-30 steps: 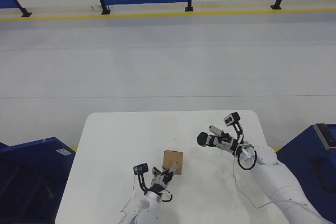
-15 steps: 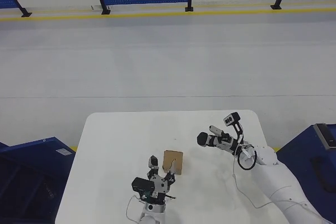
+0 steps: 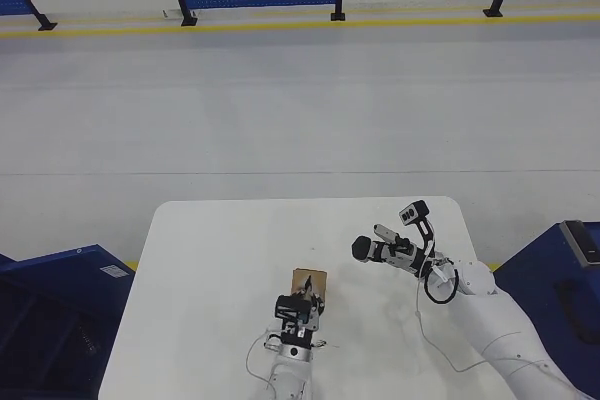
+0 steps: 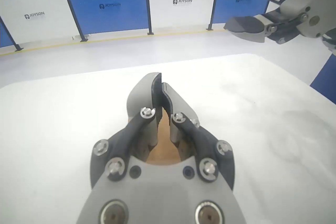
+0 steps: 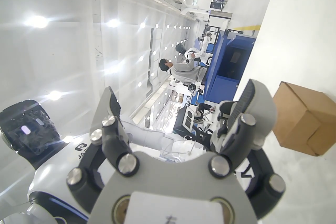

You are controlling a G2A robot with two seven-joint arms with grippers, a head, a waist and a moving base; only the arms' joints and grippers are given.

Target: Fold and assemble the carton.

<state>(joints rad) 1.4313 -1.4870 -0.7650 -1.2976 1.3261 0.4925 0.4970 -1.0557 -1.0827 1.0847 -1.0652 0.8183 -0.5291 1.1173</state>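
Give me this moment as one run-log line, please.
left gripper: shut, over carton | right gripper: open, apart from carton | carton: on table

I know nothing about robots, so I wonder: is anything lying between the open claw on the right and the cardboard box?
Nothing visible does. The right gripper has just white table between it and the box. The left gripper is at the box's near side, off that path.

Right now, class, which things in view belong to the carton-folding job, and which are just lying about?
Job in hand:
carton
left claw, shut, at the carton
right claw, open, apart from it
table

Lying about:
blue bin beside the table
fence behind
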